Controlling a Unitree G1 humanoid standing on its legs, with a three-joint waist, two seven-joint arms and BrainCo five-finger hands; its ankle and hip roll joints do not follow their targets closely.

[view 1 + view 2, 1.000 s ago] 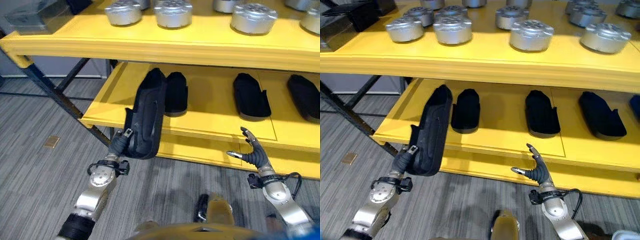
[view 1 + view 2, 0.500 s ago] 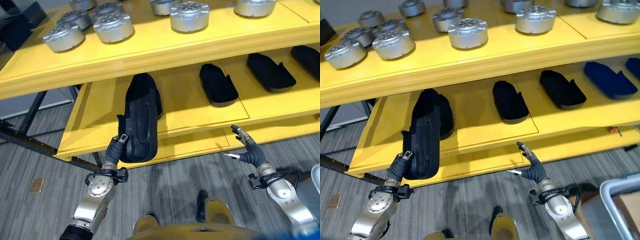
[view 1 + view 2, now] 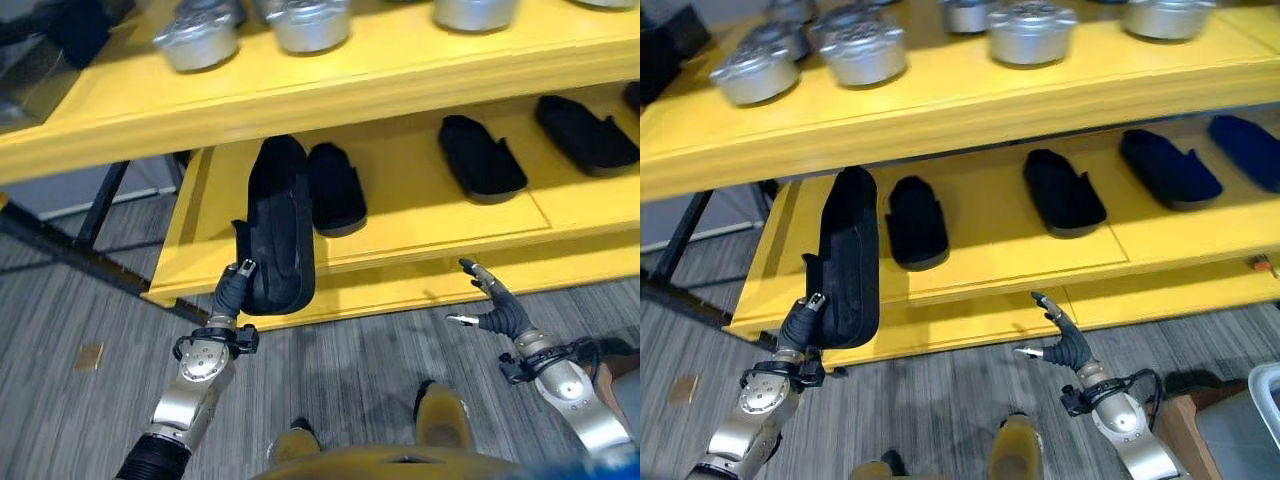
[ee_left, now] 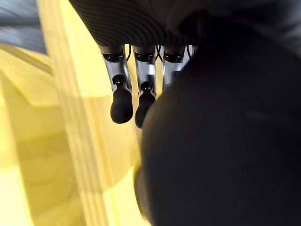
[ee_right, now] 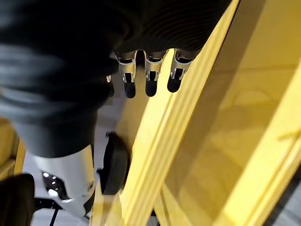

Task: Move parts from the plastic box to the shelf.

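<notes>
The left hand [image 3: 232, 288] is gripping a black part [image 3: 277, 225] with curled fingers, its far end lying over the yellow shelf [image 3: 420, 215], and should lower it flat, while the right hand [image 3: 497, 315] is hanging spread and empty.

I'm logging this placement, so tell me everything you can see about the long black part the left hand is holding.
The long black matte part is a narrow, rounded, slipper-like shell with a raised tab on one side. It is held at a slant, its top leaning toward the lower yellow shelf, its lower end past the shelf's front edge. The left hand grips its lower end with curled fingers. A similar shorter black part lies flat right beside it; contact between them is unclear.
</notes>
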